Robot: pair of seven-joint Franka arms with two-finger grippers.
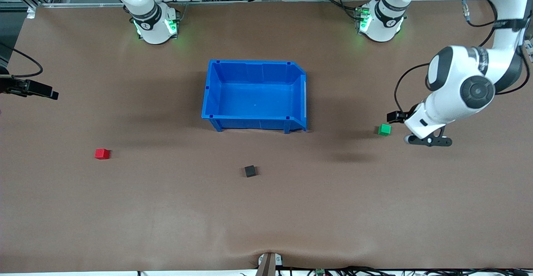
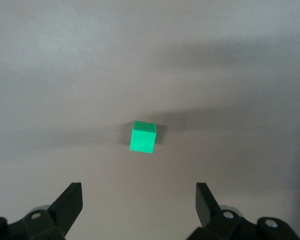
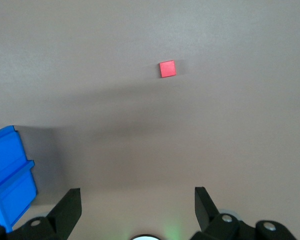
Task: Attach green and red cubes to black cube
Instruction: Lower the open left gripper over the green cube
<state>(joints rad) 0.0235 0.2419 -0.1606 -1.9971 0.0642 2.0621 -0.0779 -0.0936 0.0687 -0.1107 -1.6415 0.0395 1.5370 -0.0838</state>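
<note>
While no writing reads | left tool (image 2: 138,202) agape over green cube (image 2: 142,137) | right tool (image 3: 136,205) agape, empty

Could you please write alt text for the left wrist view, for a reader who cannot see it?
A small green cube sits alone on the brown table, untouched. The left pincer hangs above it, open, its two black fingertips spread wide at the picture's lower edge.

Right gripper (image 3: 135,207) open over table; red cube (image 3: 167,68), blue bin (image 3: 10,175)
</note>
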